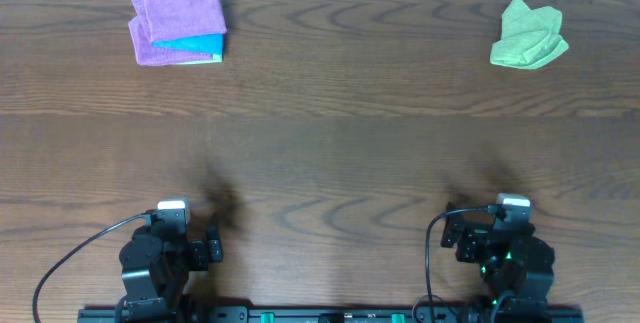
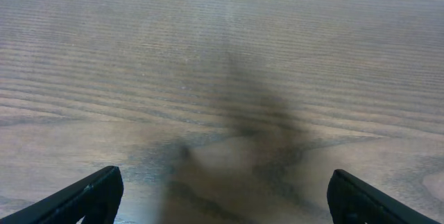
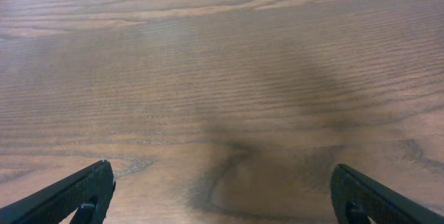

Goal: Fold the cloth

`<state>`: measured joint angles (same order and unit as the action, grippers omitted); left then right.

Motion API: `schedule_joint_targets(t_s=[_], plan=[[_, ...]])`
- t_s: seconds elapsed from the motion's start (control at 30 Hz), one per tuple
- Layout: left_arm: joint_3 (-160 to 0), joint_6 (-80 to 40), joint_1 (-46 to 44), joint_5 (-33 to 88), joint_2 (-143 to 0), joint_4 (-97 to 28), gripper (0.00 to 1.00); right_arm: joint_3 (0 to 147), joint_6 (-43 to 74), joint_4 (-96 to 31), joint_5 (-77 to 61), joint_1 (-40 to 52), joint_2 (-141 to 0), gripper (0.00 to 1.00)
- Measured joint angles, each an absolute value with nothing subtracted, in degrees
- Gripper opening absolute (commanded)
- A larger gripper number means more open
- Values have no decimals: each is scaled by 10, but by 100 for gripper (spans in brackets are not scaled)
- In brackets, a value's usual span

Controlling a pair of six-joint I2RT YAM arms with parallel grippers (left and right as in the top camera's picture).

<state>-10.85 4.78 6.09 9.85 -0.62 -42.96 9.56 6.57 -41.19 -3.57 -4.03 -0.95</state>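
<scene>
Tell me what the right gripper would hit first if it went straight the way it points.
Probably the bare table: the right gripper, open, looks down on nothing but wood. The cloth lies far ahead by the table's back edge, outside that view.

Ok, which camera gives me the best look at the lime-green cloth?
The overhead view. It alone shows the lime-green cloth, lying crumpled near the far right corner of the table, whole and unobstructed. The left wrist and right wrist views show none of it, only wood grain.
</scene>
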Motion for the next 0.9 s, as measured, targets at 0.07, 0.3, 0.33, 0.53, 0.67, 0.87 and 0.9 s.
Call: schedule_joint_targets(t_s=[0.07,0.3,0.33,0.53,0.67,0.87,0.9], plan=[[-109,48,61,98,-6,-430,95,96,66,-411,-36,-40,-10,99],[-108,48,61,98,-6,-430,95,125,70,-415,-30,-40,-52,99],[-108,48,61,98,-6,-430,95,142,73,-416,-26,-40,-72,99],[-108,48,61,98,-6,-430,95,278,101,-429,-2,-42,-234,99],[-108,48,61,98,-6,-430,95,397,118,-449,4,-49,-374,99],[-108,48,61,98,-6,-429,95,597,137,-501,9,-75,-584,99],[-108,48,61,98,-6,-429,95,632,138,-506,9,-79,-618,99]])
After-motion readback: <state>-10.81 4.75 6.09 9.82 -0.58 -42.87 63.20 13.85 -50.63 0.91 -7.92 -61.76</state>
